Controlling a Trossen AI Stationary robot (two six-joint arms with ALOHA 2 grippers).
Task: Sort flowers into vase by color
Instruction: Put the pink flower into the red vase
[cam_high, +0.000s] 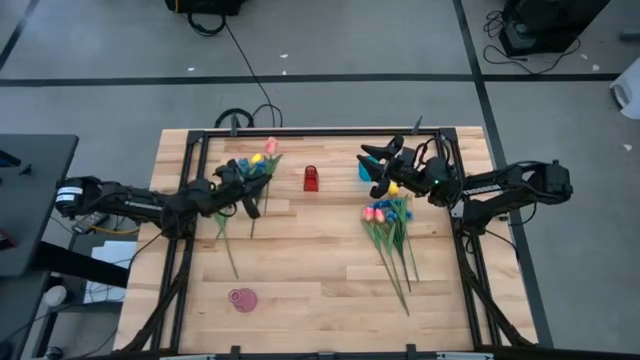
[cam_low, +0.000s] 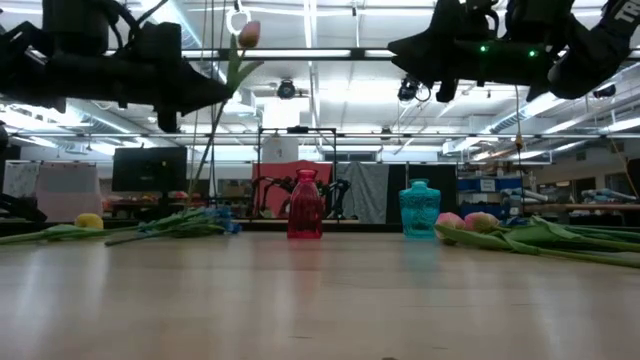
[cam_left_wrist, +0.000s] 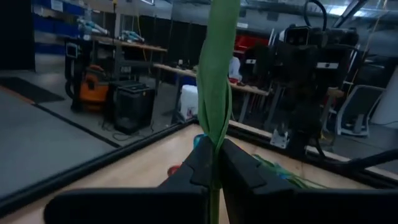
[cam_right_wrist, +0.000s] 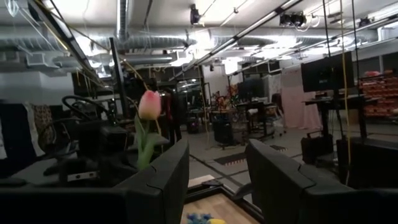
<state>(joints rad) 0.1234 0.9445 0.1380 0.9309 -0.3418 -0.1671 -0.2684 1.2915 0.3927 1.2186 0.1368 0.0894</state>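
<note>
My left gripper (cam_high: 246, 203) (cam_low: 205, 97) (cam_left_wrist: 215, 169) is shut on a pink tulip (cam_high: 270, 146) (cam_low: 248, 33) and holds it up over the table's far left part. Below it lies a pile of yellow and blue flowers (cam_high: 250, 165) (cam_low: 190, 222), flat on the wood. A second pile with pink tulips (cam_high: 392, 215) (cam_low: 470, 222) lies on the right. My right gripper (cam_high: 376, 170) (cam_low: 430, 55) (cam_right_wrist: 217, 180) hangs open in the air above a teal vase (cam_high: 364, 172) (cam_low: 419, 209). A red vase (cam_high: 311, 178) (cam_low: 305, 204) stands between the piles. My left gripper pinches the pink tulip's green stem, where a leaf wraps it (cam_left_wrist: 215, 140), between its two fingers. The fingers come level from the table's left and lie across the stem. The tulip stands tilted, blossom high above the fingers; its lower stem (cam_low: 200, 175) hangs toward the pile.
A pink vase (cam_high: 243, 298) stands near the table's near edge, left of centre. One loose stem (cam_high: 226, 245) lies on the wood by the left gripper. Bare wood (cam_high: 320, 260) stretches between the two piles. A black frame rail (cam_high: 320, 131) runs along the far edge.
</note>
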